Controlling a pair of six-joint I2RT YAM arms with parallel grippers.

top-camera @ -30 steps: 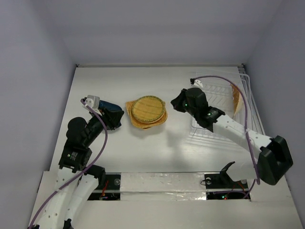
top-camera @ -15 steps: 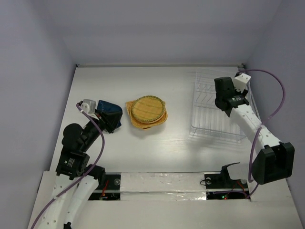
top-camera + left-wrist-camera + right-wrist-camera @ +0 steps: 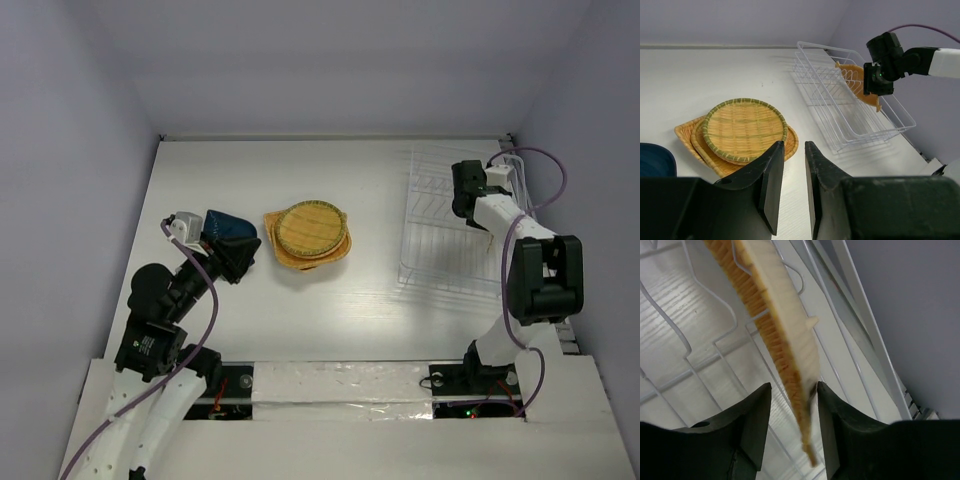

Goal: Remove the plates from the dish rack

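The orange woven plate [image 3: 785, 335] is seen standing on edge by the right wall of the clear wire dish rack [image 3: 430, 245], long side along it, its rim set between the open, not yet squeezing fingers of the right pincer [image 3: 793, 390], with free room above; the left pincer [image 3: 794, 150], slightly parted and empty, is well apart.

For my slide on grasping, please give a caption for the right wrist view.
Open right gripper straddles the plate standing in the rack.

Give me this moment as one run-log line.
left gripper: slightly open, empty, beside blue dish | right gripper: open, straddling rim of orange plate | dish rack: one plate inside | plate stack: on table
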